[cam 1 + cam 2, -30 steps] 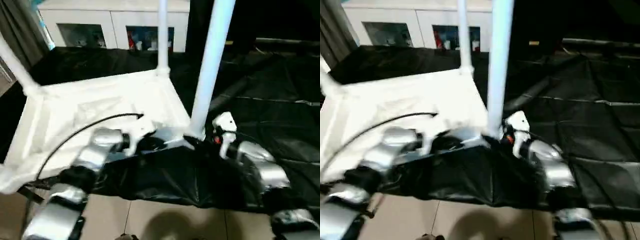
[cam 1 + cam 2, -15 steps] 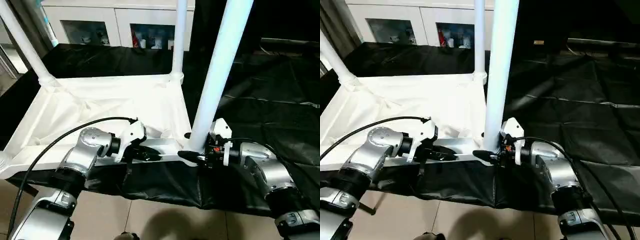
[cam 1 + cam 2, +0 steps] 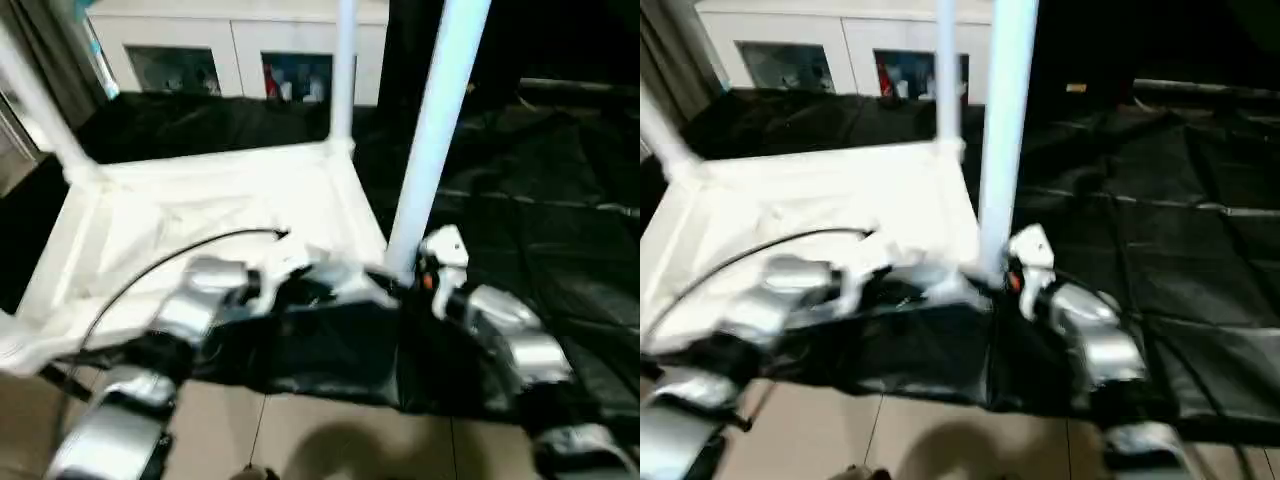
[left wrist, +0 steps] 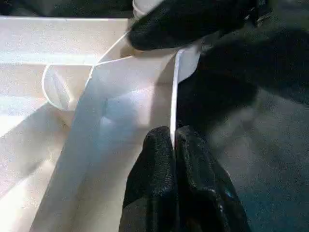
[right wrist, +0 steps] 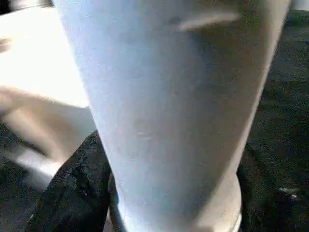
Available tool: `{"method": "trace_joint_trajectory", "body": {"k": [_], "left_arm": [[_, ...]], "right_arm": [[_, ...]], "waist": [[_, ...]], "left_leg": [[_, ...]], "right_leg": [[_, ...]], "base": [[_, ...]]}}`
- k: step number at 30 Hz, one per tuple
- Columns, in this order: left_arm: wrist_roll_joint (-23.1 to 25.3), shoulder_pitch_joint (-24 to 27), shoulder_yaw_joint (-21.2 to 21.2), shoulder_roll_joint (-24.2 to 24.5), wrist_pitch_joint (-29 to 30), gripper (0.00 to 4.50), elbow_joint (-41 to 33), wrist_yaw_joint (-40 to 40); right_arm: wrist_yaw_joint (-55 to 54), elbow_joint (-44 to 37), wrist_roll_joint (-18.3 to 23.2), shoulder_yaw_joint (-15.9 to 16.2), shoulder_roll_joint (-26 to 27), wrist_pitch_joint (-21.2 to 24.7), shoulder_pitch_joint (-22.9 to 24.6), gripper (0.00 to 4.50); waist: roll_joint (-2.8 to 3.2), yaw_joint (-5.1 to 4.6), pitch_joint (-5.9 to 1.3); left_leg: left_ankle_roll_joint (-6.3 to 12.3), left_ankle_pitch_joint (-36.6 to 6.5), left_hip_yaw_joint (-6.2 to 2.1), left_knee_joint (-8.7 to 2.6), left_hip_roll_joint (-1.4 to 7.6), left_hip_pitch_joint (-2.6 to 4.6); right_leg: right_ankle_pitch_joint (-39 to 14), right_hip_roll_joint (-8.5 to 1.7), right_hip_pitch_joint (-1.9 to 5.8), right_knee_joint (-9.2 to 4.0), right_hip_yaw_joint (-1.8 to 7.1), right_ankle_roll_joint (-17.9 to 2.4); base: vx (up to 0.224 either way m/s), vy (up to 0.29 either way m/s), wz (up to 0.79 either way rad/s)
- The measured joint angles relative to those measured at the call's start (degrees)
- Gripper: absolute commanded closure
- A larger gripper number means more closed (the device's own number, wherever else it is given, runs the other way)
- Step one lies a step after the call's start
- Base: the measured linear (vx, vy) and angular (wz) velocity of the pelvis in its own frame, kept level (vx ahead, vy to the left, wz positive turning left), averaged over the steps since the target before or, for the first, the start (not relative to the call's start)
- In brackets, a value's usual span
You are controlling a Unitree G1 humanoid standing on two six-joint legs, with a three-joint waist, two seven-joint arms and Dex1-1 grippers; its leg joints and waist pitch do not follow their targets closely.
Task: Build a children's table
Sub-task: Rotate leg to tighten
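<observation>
Item: children's table [image 3: 210,215], white plastic, lying upside down on a black sheet [image 3: 520,190] over a table top, ribbed underside up. Legs: three standing in corner sockets; near leg [image 3: 432,130] upright at the corner closest to the robot. Left gripper [image 4: 174,140]: fingers pressed shut on the thin near rim [image 4: 175,92] of the top, steadying it. Right gripper [image 5: 164,208]: fingers spread around the base of the near leg at its socket; a firm hold cannot be told. Step in hand, by judgement: seating this leg. Next move calls for opening the right gripper and closing it on the leg again to keep turning it in while the rim is held steady. Background: white cabinet [image 3: 200,50].
</observation>
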Motion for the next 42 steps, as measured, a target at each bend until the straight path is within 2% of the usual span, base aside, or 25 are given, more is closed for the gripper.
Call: {"method": "trace_joint_trajectory", "body": {"k": [6, 7, 10, 14, 19, 23, 27, 33, 42], "left_arm": [[1.08, -0.04, 0.02, -4.0, 0.06, 4.5, 0.81, 6.67], [1.09, -0.04, 0.02, -4.08, 0.06, 4.5, 0.83, 6.74], [1.08, -0.04, 0.03, -4.09, 0.03, 4.5, 0.82, 6.68], [0.71, 0.13, 0.35, -3.3, 0.0, 4.5, 0.39, 4.67], [-1.41, 1.47, 0.49, -0.09, -0.62, 4.5, -1.36, -1.41], [-3.95, 3.16, 0.59, 4.29, -0.94, 4.5, -3.93, -9.93], [-5.18, 3.8, 0.5, 6.42, -0.66, 4.5, -5.05, -15.76], [-6.23, 4.62, 0.44, 8.25, 0.23, 4.5, -6.2, -19.86], [-6.47, 4.66, 0.47, 8.23, 0.46, 4.5, -6.21, -19.99]], "right_arm": [[-10.42, 2.43, -1.28, -2.07, 3.12, -0.4, -1.62, 1.69], [-10.41, 2.56, -1.28, -2.18, 3.16, -0.68, -1.6, 1.13], [-9.11, 2.6, -0.69, -2.69, 3.31, -1.01, -1.48, 0.99], [-4.11, 2.15, -0.37, -2.55, 1.97, -1.13, -1.27, 0.57], [7.62, -0.64, 1.75, -0.17, -2.01, -0.96, 0.81, 0.57], [20.49, -5.31, 4.2, 2.99, -6.81, 0.37, 3.45, 0.57], [26.85, -7.11, 4.51, 4.66, -8.8, -0.18, 4.43, 0.57], [31.73, -7.42, 4.98, 5.83, -9.83, -0.53, 4.42, 0.57], [32.13, -7.41, 6.0, 5.25, -9.35, 0.63, 4.59, 1.29]], "waist": [[0.27, -0.03, -0.19], [0.29, -0.04, -0.2], [0.37, -0.03, -0.25], [0.38, -0.2, -0.26], [0.5, -0.27, -0.32], [0.54, 0.04, -0.32], [0.53, 0.5, -0.32], [0.5, 0.5, -0.3], [0.42, 0.51, -0.25]], "left_leg": [[0.01, 0.0, -0.04, -0.03, -0.14, 0.01], [0.01, 0.0, -0.04, -0.03, -0.16, 0.01], [0.01, 0.0, -0.06, -0.04, -0.17, 0.0], [0.01, 0.0, -0.08, -0.13, -0.16, -0.07], [0.01, 0.0, -0.09, -0.3, -0.01, -0.08], [0.01, 0.0, -0.1, -0.36, 0.19, -0.21], [0.03, 0.0, -0.04, -0.29, 0.2, -0.35], [0.04, -0.03, 0.02, -0.23, 0.15, -0.4], [0.03, -0.02, 0.02, -0.24, 0.16, -0.38]], "right_leg": [[-0.01, -0.05, 0.21, -0.34, 0.05, 0.02], [-0.02, -0.06, 0.23, -0.35, 0.06, 0.03], [-0.02, -0.07, 0.22, -0.35, 0.05, 0.03], [-0.01, -0.06, 0.14, -0.34, 0.0, 0.04], [0.25, 0.03, 0.07, -0.24, -0.15, -0.29], [0.19, 0.14, -0.08, -0.19, -0.35, -0.18], [0.04, 0.12, -0.15, -0.24, -0.33, -0.16], [0.03, 0.06, -0.19, -0.24, -0.27, -0.18], [0.04, 0.06, -0.19, -0.2, -0.27, -0.19]], "base": [[0.0, 0.0, 0.0], [0.0, 0.0, 0.0], [0.0, 0.0, 0.0], [0.0, 0.0, 0.0], [0.0, 0.0, 0.0], [0.0, 0.0, 0.0], [0.0, 0.0, 0.0], [0.0, 0.0, 0.0], [0.0, 0.0, 0.0]]}}
